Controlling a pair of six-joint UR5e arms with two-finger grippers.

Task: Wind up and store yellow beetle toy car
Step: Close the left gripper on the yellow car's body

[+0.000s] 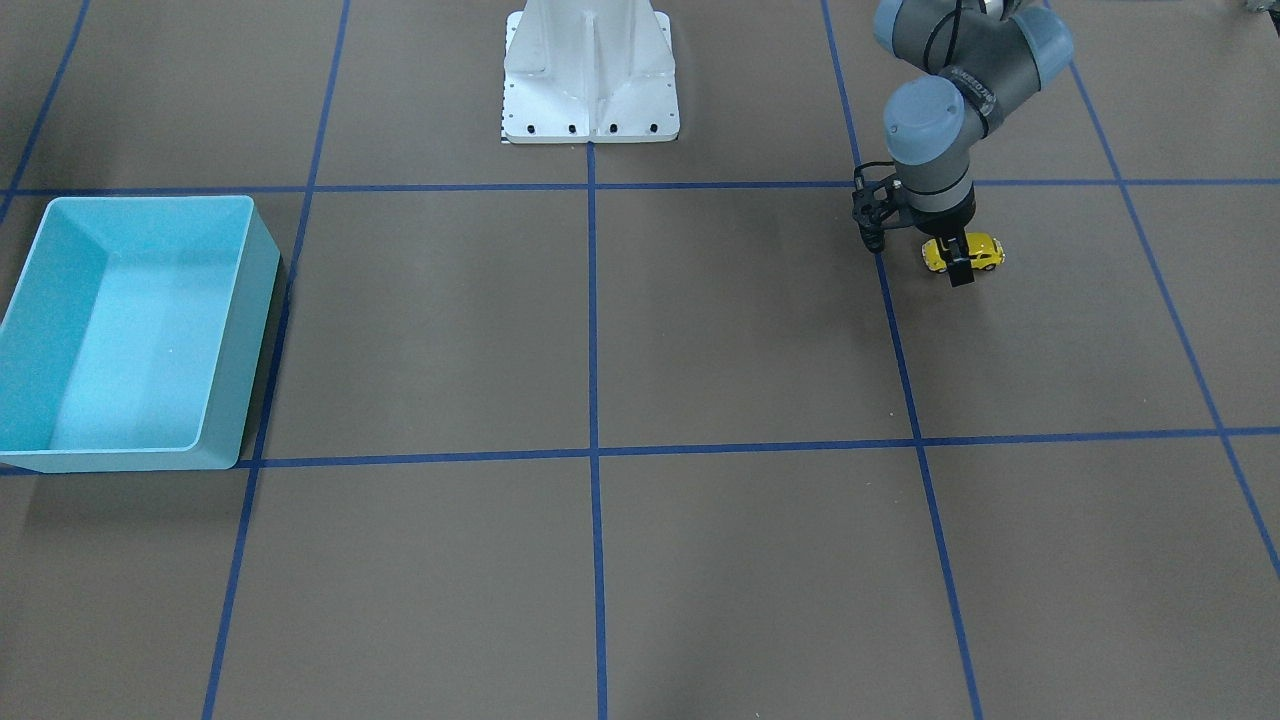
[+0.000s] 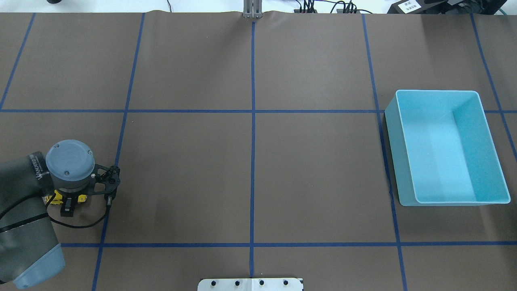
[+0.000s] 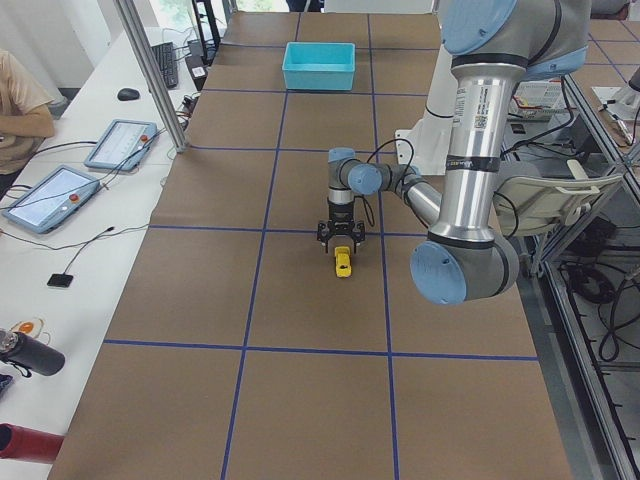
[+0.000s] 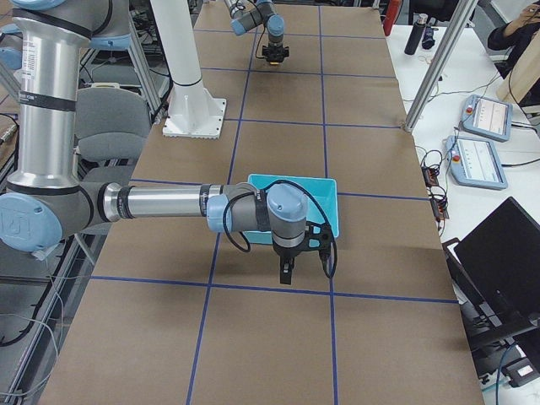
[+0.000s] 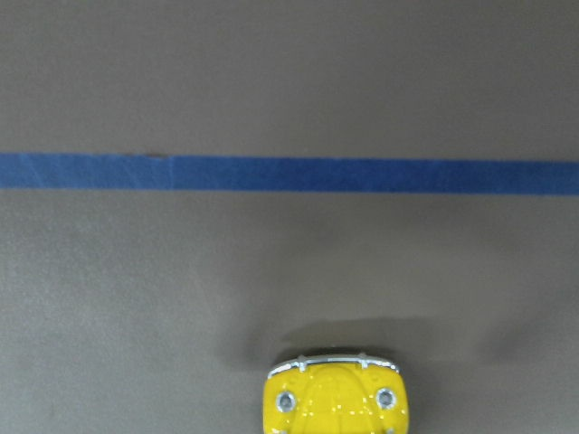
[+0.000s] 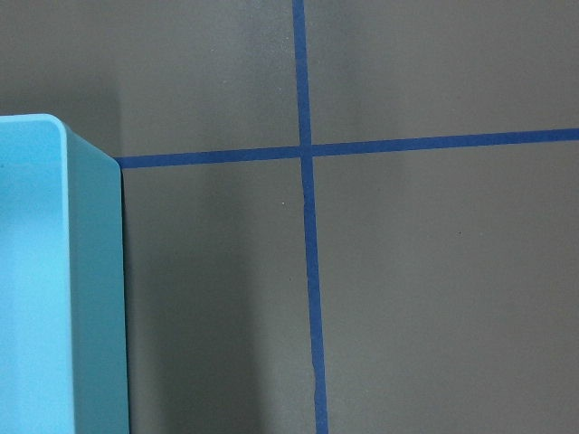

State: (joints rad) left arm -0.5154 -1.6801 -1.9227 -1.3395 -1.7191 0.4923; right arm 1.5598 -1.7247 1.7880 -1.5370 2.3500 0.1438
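The yellow beetle toy car (image 1: 980, 251) sits on the brown table on my left side. It also shows in the overhead view (image 2: 54, 197), the exterior left view (image 3: 343, 265) and, nose first, at the bottom of the left wrist view (image 5: 335, 400). My left gripper (image 1: 958, 262) points down with its fingers open around the car's sides. My right gripper (image 4: 287, 275) shows only in the exterior right view, hanging beside the near corner of the turquoise bin (image 4: 327, 192). I cannot tell whether it is open or shut.
The turquoise bin (image 2: 391, 153) is empty and stands far across the table on my right side (image 1: 245, 340). Its corner shows in the right wrist view (image 6: 63, 271). Blue tape lines grid the table. The white robot base (image 1: 590, 100) stands at the table's edge.
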